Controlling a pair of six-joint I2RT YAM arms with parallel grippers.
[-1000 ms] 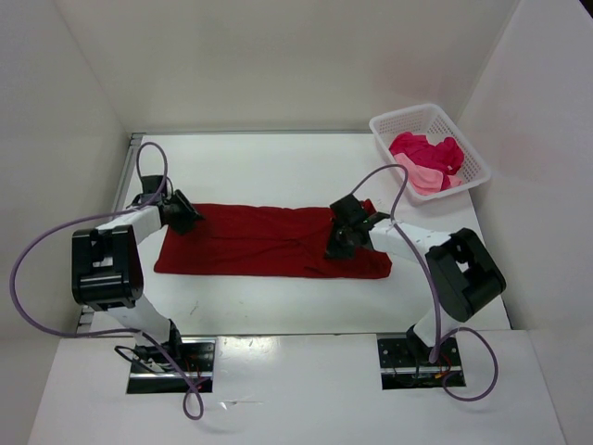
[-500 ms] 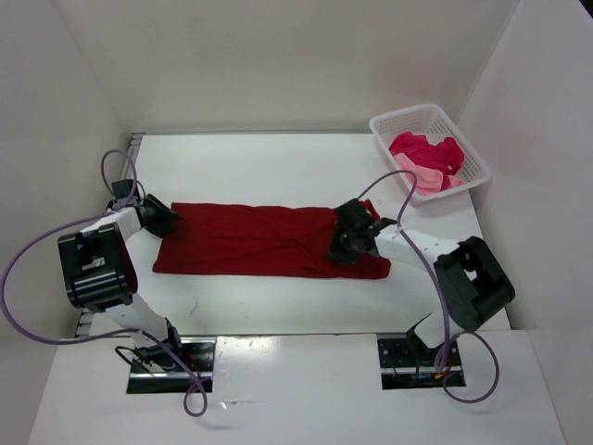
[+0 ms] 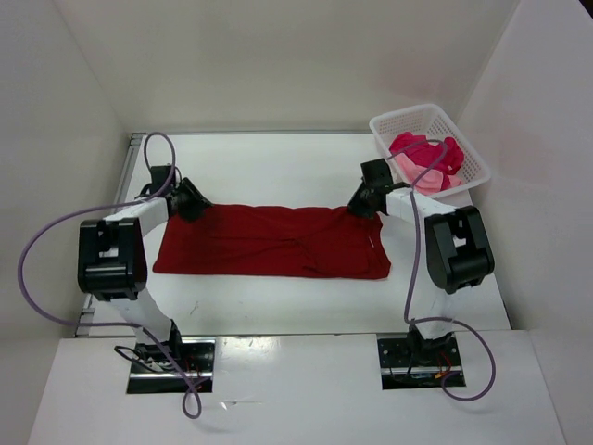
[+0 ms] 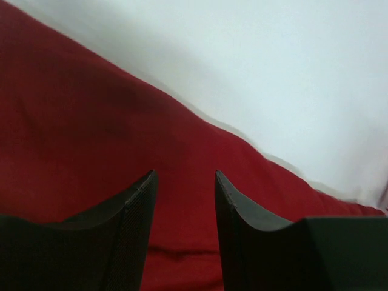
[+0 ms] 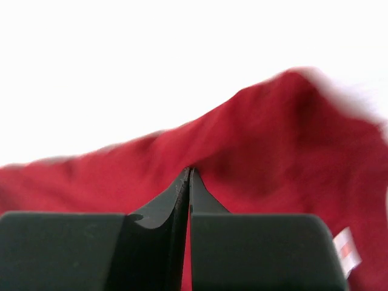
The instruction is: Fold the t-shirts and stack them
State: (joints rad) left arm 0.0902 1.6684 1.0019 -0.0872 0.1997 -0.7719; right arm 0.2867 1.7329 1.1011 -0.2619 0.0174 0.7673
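Observation:
A dark red t-shirt (image 3: 269,243) lies in a long flat band across the table. My left gripper (image 3: 193,201) hovers at its far left corner. In the left wrist view that gripper (image 4: 185,174) is open, with only red cloth (image 4: 91,121) showing behind the gap. My right gripper (image 3: 358,206) sits at the shirt's far right corner. The right wrist view shows that gripper (image 5: 190,170) shut, with the red cloth (image 5: 273,133) beneath its tips. A light pink t-shirt (image 3: 422,176) and a magenta t-shirt (image 3: 426,150) lie bunched in the basket.
The white lattice basket (image 3: 384,128) stands at the far right corner of the table, just beyond the right arm. White walls close in the table at the back and both sides. A small white label (image 5: 344,247) shows on the shirt near the right gripper.
The right gripper moved from the shirt's near right part to its far right corner and closed there. The left gripper shifted slightly right along the far left edge, still open.

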